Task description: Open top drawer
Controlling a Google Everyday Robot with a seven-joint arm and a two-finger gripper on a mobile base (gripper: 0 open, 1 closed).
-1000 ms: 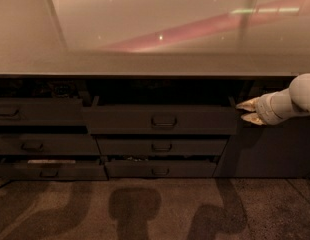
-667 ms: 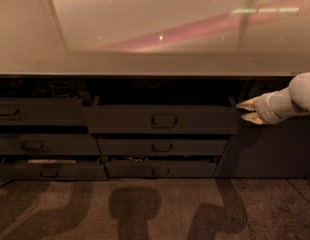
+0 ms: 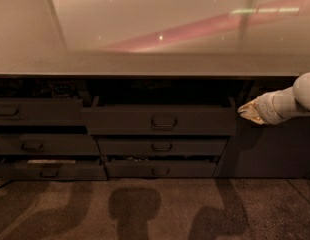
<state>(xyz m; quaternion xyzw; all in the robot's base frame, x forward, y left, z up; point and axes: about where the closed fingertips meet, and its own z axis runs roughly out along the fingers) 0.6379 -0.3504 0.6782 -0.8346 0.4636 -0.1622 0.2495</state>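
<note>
Currently the top drawer (image 3: 195, 120) sits in the middle of the cabinet, directly under the countertop (image 3: 145, 64). Its front stands nearer than the front of the shallower drawer (image 3: 130, 147) below it, and a dark gap shows behind its upper edge. Judged from this, it is already at least partly pulled out. Its loop handle (image 3: 164, 123) lies at the centre of the front, and nothing holds it. The gripper (image 3: 249, 111) is at the right end of the drawer front, either just beside the corner or touching it; which one cannot be determined, but the gripper is closed. The arm (image 3: 290, 103) enters from the right, level with the drawer. This placement suggests that the gripper works on the drawer's side edge rather than on the handle.
</note>
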